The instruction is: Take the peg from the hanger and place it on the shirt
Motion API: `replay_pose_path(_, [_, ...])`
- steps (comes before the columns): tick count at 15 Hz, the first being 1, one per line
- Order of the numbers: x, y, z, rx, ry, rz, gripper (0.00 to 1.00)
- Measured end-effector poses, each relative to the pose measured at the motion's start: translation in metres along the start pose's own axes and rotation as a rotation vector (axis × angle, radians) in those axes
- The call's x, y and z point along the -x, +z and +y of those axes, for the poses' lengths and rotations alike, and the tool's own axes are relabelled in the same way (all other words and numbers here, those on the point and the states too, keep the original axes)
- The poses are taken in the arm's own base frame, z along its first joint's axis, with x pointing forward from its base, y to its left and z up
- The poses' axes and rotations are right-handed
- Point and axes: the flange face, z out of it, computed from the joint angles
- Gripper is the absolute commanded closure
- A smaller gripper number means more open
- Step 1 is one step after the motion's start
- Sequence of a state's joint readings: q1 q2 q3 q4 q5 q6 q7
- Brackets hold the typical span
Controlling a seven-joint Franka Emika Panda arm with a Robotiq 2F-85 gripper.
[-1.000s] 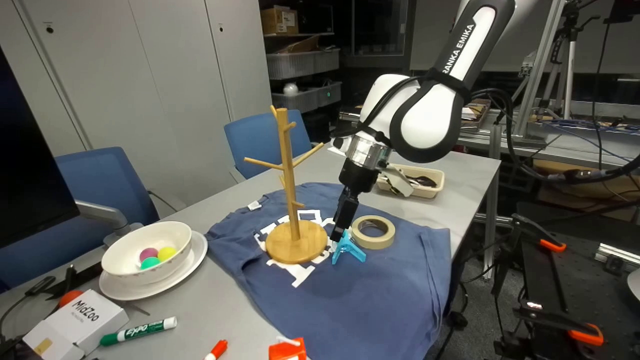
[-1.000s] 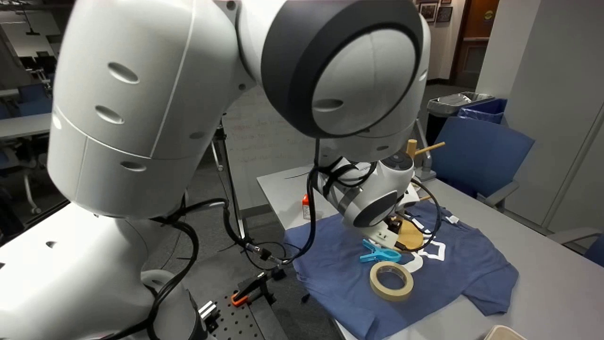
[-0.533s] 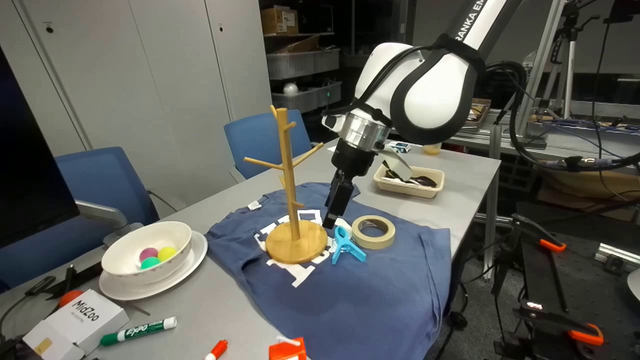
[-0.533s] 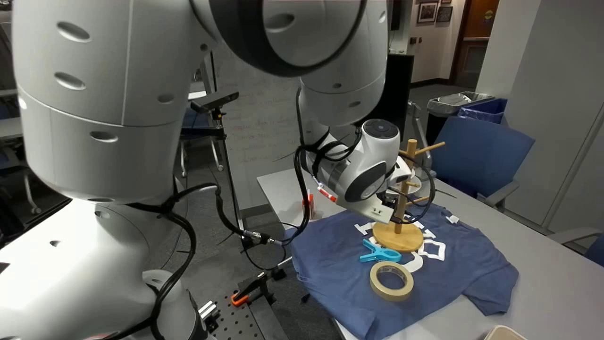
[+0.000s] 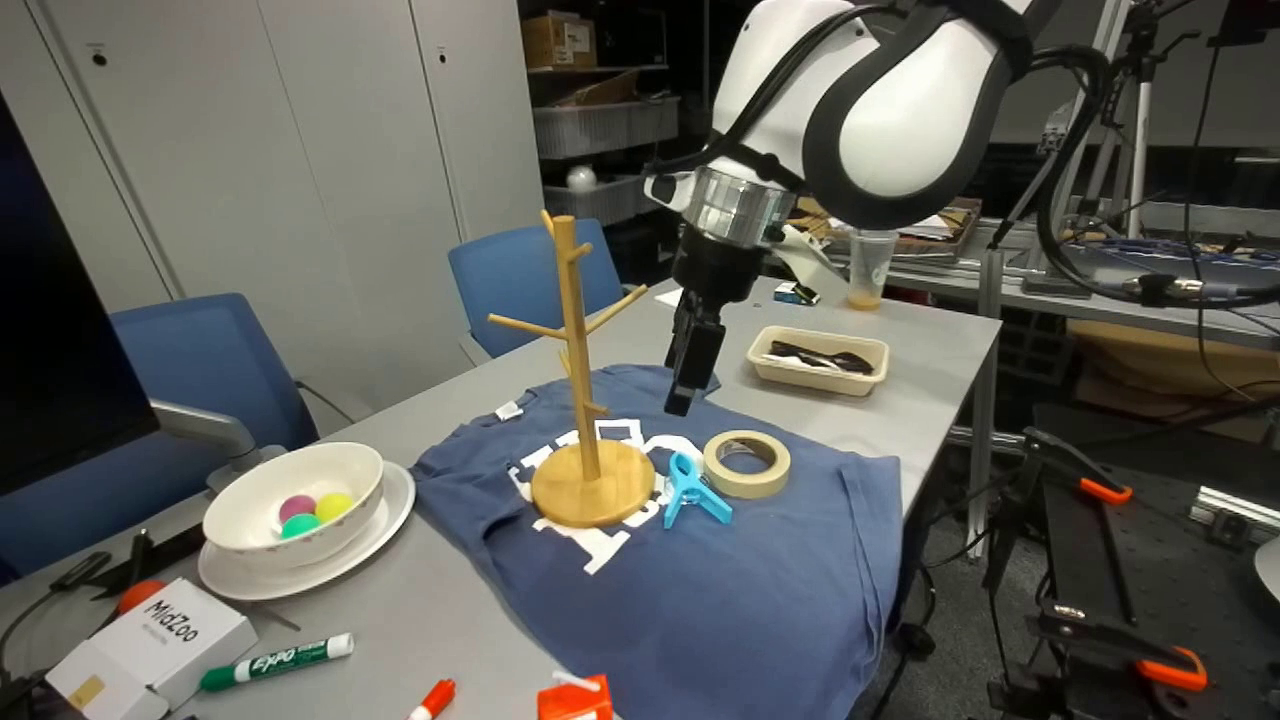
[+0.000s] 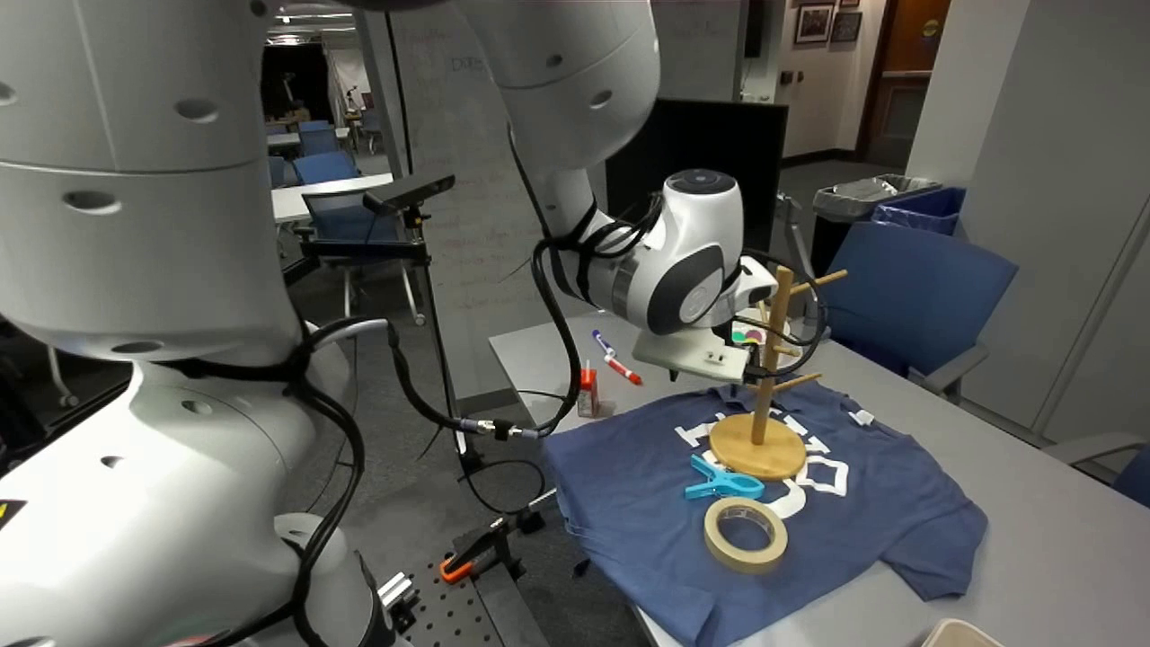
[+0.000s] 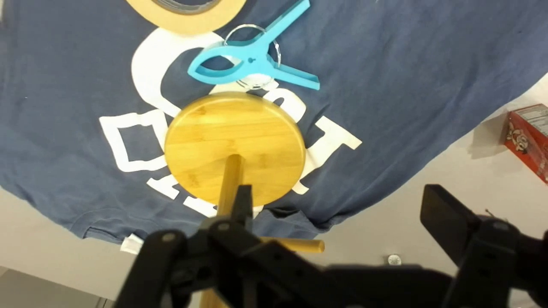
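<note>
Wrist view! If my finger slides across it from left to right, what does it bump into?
White shirt tag → wooden peg → tiny round white thing → red box

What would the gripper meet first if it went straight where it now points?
Probably the hanger's round base, seemingly below one of the fingers; depth is unclear, so the shirt beside it may come first.
</note>
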State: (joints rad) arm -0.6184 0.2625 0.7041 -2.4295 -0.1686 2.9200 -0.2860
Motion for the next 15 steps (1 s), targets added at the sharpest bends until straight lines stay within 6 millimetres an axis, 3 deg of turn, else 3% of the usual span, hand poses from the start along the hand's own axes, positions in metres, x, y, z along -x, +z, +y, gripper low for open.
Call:
replay_pose_path(6, [-0.007, -0.041, -0.007, 0.085, -0.023, -0.081, 0.0])
replay_pose_path(15, [-0.028, -0.082, -0.029, 0.127, -0.004, -0.108, 0.0])
